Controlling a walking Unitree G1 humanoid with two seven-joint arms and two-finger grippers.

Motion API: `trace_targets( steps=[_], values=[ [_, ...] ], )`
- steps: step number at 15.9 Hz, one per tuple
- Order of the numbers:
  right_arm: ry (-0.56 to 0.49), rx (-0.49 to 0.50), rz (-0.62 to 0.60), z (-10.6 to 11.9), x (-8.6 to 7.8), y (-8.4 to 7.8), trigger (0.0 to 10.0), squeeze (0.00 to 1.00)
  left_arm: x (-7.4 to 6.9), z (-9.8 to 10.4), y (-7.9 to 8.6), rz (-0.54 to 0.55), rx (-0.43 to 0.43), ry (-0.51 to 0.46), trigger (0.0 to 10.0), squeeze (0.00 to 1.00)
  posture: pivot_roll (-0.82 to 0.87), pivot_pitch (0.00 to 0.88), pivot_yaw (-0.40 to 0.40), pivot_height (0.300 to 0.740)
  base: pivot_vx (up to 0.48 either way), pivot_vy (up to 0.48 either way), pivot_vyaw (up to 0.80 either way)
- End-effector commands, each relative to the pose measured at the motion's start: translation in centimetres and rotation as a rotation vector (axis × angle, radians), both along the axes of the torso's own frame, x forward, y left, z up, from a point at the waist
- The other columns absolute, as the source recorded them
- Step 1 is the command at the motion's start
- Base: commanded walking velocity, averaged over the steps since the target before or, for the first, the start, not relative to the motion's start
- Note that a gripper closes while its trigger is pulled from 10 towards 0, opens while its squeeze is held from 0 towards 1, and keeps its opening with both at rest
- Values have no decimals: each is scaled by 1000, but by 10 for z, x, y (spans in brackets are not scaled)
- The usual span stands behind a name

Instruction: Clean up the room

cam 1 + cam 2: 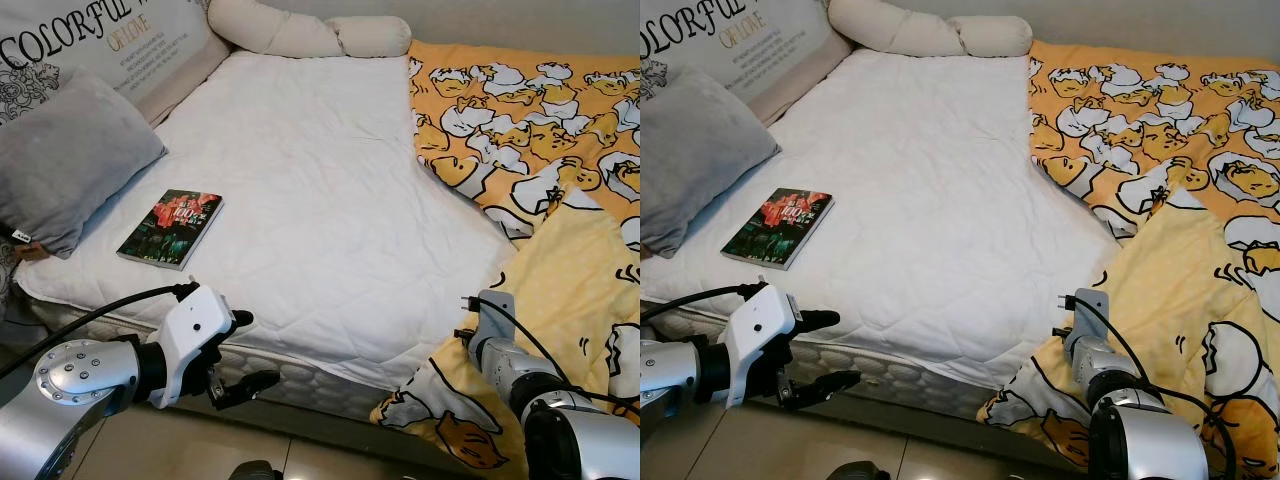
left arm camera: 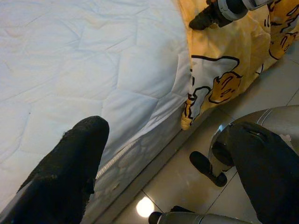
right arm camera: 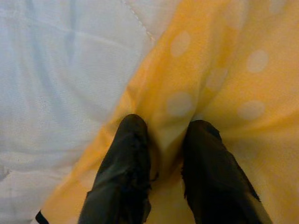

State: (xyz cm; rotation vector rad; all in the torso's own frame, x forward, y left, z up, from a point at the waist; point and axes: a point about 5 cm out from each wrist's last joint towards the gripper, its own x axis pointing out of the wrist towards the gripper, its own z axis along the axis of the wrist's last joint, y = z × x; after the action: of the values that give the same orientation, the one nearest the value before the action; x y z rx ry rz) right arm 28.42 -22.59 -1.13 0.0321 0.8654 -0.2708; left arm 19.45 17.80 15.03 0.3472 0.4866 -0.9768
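Right gripper [image 3: 161, 154] pinches a fold of the yellow blanket [image 1: 560, 260] at the bed's [image 1: 320, 200] near edge. Left gripper [image 1: 245, 350] spread, hanging off the bed's front side above the floor [image 2: 187, 177]. Book [image 1: 171, 228] lies flat on the bed beside the grey pillow [image 1: 70, 155].

The left arm is held low and forward, its silver forearm bent across toward the middle, and the left end effector [image 1: 243, 348] is carried with its two black fingers [image 2: 65, 177] spread wide apart, nothing being held between them. The right arm is stretched forward and down. The right end effector [image 3: 166, 140] is seen with its fingers [image 3: 126, 163] drawn close together, a fold of yellow cloth [image 3: 219, 74] being pinched between them.
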Motion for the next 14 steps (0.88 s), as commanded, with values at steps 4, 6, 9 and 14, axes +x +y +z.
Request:
trace_targets(
  steps=[4, 6, 9, 14],
  values=[
    [6, 35, 4, -3, -4, -2, 0, 0, 3, 3, -1, -6, 8, -9, 10000, 161, 224, 38, 45, 740, 0, 0, 0],
    [-2, 45, 16, -2, -3, -4, 0, 0, 4, 2, -2, -6, 5, -11, 10000, 157, 220, 35, 45, 740, 0, 0, 0],
    [-5, 67, 109, -1, -4, -7, 0, 0, 6, 2, -4, -5, -1, -16, 10000, 153, 209, 29, 44, 740, 0, 0, 0],
    [-38, 343, 652, 1, -25, -9, 0, 0, 6, -2, -7, -4, -14, -20, 10000, 161, 177, 5, 31, 740, 0, 0, 0]
  ],
)
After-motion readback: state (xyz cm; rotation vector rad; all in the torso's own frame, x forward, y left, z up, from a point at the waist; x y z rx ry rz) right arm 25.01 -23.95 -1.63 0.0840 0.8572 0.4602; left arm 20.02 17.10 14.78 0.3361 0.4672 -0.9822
